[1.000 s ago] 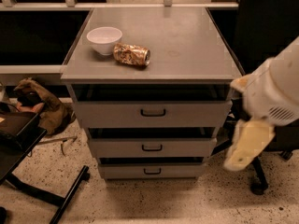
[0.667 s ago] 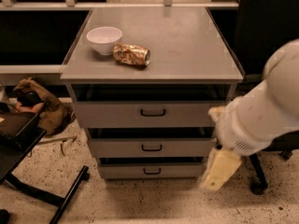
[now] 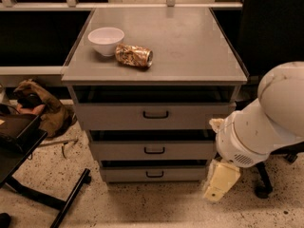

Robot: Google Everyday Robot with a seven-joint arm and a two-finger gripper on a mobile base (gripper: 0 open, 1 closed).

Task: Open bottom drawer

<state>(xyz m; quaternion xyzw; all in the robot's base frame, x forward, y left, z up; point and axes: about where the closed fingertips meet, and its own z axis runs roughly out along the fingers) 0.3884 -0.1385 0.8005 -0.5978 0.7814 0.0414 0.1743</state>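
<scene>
Three drawers are showing in the front of the grey cabinet [image 3: 199, 115], and the bottom drawer [image 3: 126, 175] is sitting lowest of them, just above the floor, with the shortest front and a small dark loop handle [image 3: 155, 174] at its middle. It is lying roughly in line with the fronts above it, so it is looking not yet pulled out.

On the cabinet's tabletop [image 3: 190, 46] a white bowl [image 3: 106, 40] and a crumpled can [image 3: 134, 56] are resting on the left side, well away from the work.

The gripper [image 3: 219, 182] is hanging low at the cabinet's right front corner, level with the bottom drawer but off to the side of its front, touching nothing that can be seen. It is released, not clenched. The bulky white arm [image 3: 266, 122] is looming above it, to the right of the cabinet.

The step in hand is looking like the approach: the reach toward the handle is under way, and no grasp is being made. The next move is calling for a sideways travel along the cabinet's front to the handle, staying low, then closing on the loop and pulling straight out from the cabinet.
</scene>
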